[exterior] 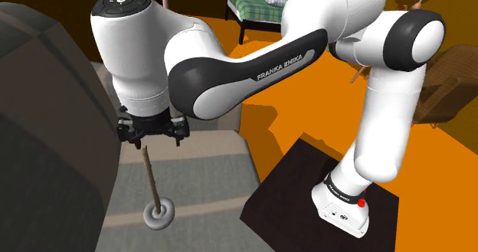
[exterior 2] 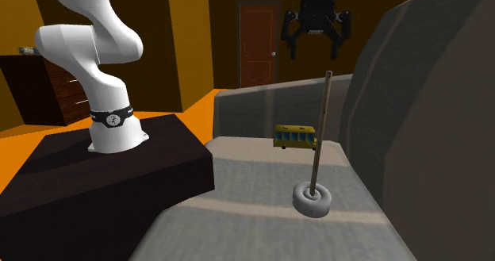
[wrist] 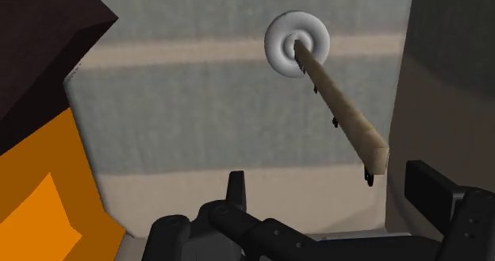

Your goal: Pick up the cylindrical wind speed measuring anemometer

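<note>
One yellow toy bus (exterior 2: 295,136) sits near the upright anemometer (exterior 2: 316,160).

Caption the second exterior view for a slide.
Open pincer above a thin pole on its ring base, on a grey sofa near a yellow toy bus.

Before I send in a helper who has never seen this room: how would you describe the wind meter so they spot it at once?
Find the grey couch beside the robot's dark stand. On its seat, close to the backrest, stands the wind meter: a thin brownish pole rising from a round pale base. The toy bus nearby is boxy and yellow.
</note>
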Controlling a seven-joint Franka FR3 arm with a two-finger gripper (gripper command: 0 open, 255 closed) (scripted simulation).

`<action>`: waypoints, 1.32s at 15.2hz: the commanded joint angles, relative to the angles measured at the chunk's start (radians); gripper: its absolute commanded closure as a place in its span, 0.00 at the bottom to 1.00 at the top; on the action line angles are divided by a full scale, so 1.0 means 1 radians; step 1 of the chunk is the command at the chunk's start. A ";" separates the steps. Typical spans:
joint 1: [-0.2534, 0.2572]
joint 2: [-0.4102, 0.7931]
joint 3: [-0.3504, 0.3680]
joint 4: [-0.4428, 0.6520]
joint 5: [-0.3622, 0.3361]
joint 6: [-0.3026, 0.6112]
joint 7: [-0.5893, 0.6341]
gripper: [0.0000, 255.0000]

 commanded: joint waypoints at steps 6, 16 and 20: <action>0.151 0.179 -0.085 0.173 -0.118 -0.051 0.115 0.00; 0.149 0.195 -0.094 0.133 -0.135 -0.004 0.135 1.00; 0.149 0.195 -0.094 0.133 -0.135 -0.004 0.135 1.00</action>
